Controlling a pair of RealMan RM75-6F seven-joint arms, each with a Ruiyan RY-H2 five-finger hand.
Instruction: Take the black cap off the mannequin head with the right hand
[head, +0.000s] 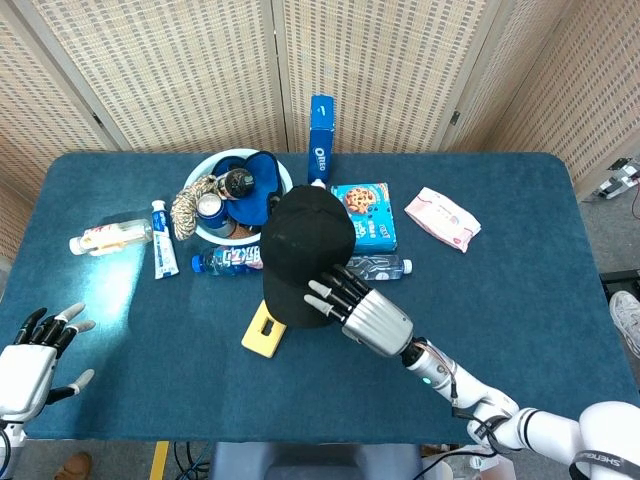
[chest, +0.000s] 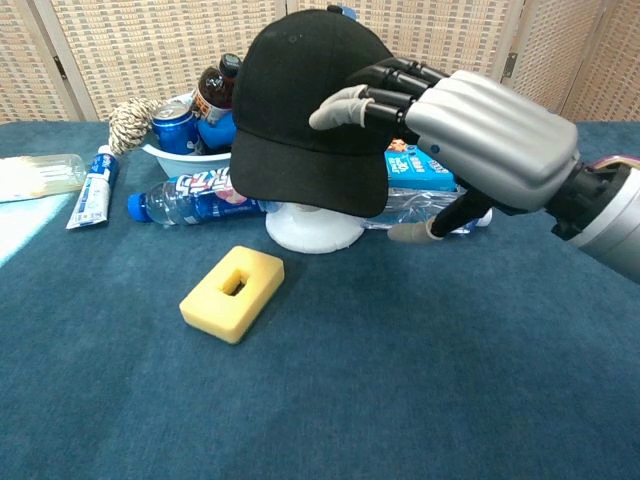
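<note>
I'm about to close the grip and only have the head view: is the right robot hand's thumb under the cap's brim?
Observer: Yes. The chest view shows the right robot hand with its thumb below the brim of the black cap, with a gap between them.
Operator: And the fingers?
Observer: The fingers are spread across the crown above the brim; I cannot confirm contact.
Operator: What holds the cap?
Observer: The white mannequin head shows beneath the brim.

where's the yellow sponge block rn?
In both views the yellow sponge block lies on the blue table, just in front of the black cap toward the robot's left side, clear of the right hand.
</note>
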